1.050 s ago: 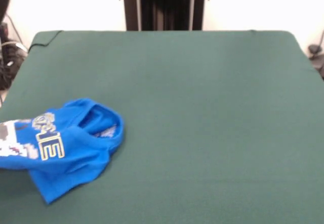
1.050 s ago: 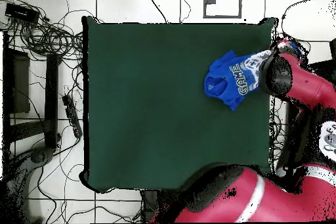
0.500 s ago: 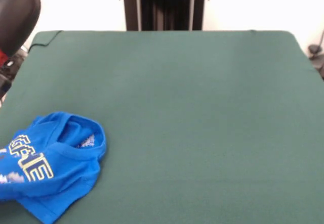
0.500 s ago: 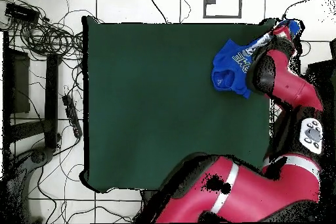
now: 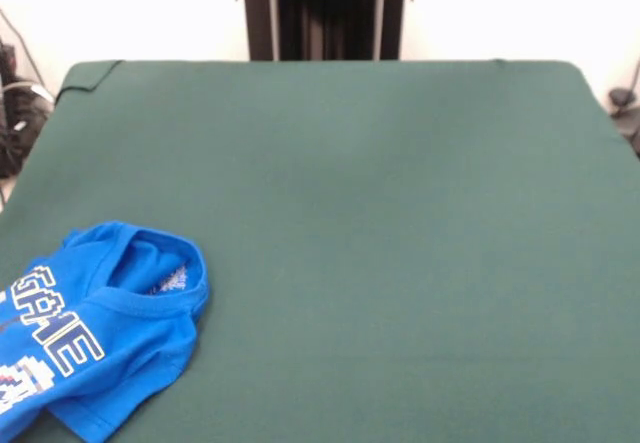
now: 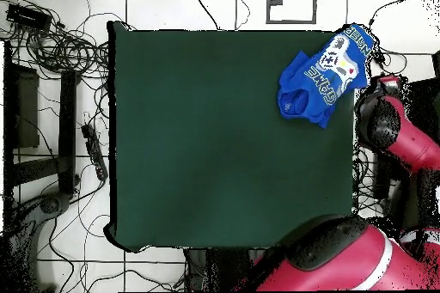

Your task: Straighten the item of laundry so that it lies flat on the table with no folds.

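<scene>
The item of laundry (image 5: 95,338) is a bright blue T-shirt lying at the table's near left corner in the front view, collar toward the middle, running past the picture's left edge. From overhead the shirt (image 6: 322,79) sits at the top right corner of the table (image 6: 215,143), white lettering and controller print facing up. Its lower part hangs over the table's right edge, and the sleeve side by the collar is still bunched. My gripper (image 6: 383,92) is at the arm's end just off that edge, below the shirt's overhang. The dark wrist covers it.
The red arm (image 6: 404,139) bends along the table's right side in the overhead view, its base at the bottom. Cables and a power strip (image 6: 90,148) lie on the floor to the left. A dark post (image 5: 325,11) stands behind the table.
The arm has drawn back from the shirt, down along the table's right edge. The shirt now lies more spread, with its print showing and its lower part over the edge.
</scene>
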You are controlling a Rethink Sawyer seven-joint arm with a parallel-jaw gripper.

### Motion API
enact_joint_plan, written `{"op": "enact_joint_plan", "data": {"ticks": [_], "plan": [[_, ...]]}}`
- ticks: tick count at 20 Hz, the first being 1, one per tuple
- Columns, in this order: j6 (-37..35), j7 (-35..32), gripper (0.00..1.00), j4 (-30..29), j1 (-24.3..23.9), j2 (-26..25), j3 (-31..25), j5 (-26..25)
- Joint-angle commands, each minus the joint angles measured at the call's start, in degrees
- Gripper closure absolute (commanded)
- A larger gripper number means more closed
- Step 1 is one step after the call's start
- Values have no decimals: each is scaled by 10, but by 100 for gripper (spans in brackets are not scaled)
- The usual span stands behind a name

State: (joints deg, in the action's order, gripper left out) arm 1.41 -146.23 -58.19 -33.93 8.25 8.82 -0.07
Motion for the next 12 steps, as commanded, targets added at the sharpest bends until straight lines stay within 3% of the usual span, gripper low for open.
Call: {"op": "enact_joint_plan", "data": {"ticks": [1,5,12], "plan": [[-22,-49,0,-86,65,15,-31,-5],[-81,-55,0,-84,101,39,28,16],[-196,-95,0,-80,213,63,187,44]]}}
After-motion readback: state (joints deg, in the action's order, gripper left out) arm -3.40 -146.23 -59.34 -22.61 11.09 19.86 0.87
